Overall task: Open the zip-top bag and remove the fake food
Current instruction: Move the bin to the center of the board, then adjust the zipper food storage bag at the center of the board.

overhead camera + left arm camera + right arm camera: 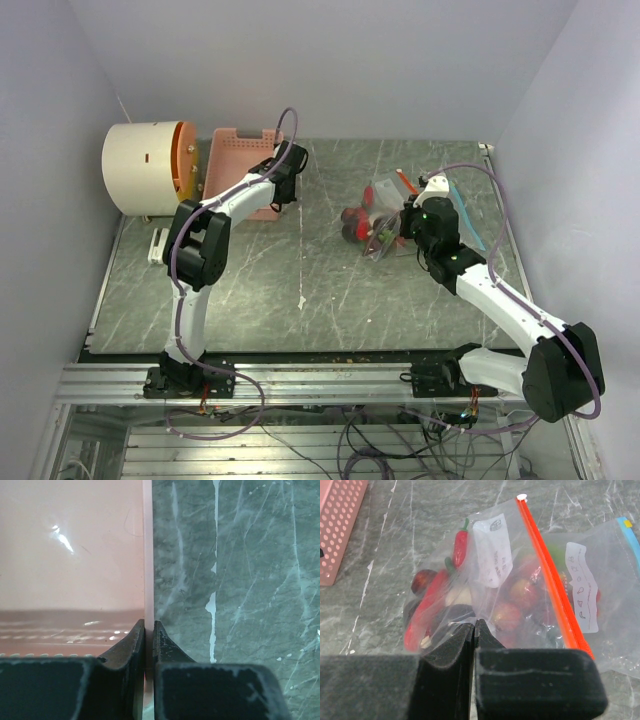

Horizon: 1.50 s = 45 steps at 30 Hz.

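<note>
The right gripper (473, 626) pinches the bag (495, 587) on the surface (395, 555), likely to lift it with the food (509, 614) inside, while farther off the left gripper (149, 626) pinches the basket (70, 555) wall, maybe to steady it.

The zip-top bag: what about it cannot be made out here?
Right wrist view: the right fingers hide the near edge of the zip-top bag; whether they pinch its film is unclear.
Top view: the fake food is too small to count.
Right wrist view: the right edge cuts off a second bag.
</note>
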Motion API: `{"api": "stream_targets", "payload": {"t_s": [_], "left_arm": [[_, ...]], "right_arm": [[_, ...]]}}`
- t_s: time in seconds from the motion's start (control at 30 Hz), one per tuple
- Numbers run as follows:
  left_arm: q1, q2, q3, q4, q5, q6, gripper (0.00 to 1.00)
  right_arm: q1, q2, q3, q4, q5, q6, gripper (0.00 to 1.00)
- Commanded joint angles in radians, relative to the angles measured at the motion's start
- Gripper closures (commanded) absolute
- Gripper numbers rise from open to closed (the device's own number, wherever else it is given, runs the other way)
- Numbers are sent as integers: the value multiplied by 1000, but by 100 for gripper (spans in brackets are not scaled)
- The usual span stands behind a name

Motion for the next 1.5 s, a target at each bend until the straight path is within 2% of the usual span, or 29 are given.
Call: {"api": "stream_targets", "payload": {"t_s": [0.0,0.1,0.2,0.33,0.47,0.57,0.67,0.87,1.07,1.17,1.27,1.37,1.47], "left_arm": [[-12,0,-12,5,45,-6,84],[-11,-22,-22,-2,37,-5,62],[-12,-62,-46,11,47,-5,44],[-14,-126,-63,14,90,-7,30],[-40,-245,-114,37,86,19,14],[-65,-342,-157,53,56,22,9],[-94,-431,-207,81,94,27,8],[-206,-528,-364,233,297,6,4],[-275,-570,-564,454,323,-61,4],[-295,-555,-575,508,372,-74,3],[-320,-511,-535,495,344,-61,3],[-327,-466,-493,498,314,-50,7],[-328,-417,-433,501,357,-34,24]], "right_arm": [[-4,1,8,19,-8,5,100],[-4,-5,10,16,-14,3,100],[-3,-3,20,11,-22,2,100],[6,3,34,21,-91,-29,100],[70,28,74,5,-60,-80,100],[133,69,114,-6,-37,-104,100],[180,120,159,-23,-24,-102,100],[214,186,216,-26,-22,-59,100],[215,214,243,-28,-44,-16,100],[220,220,249,-33,-54,0,100],[225,213,237,-24,-63,14,100],[230,211,231,-18,-83,23,100],[236,208,234,-27,-85,28,100]]}}
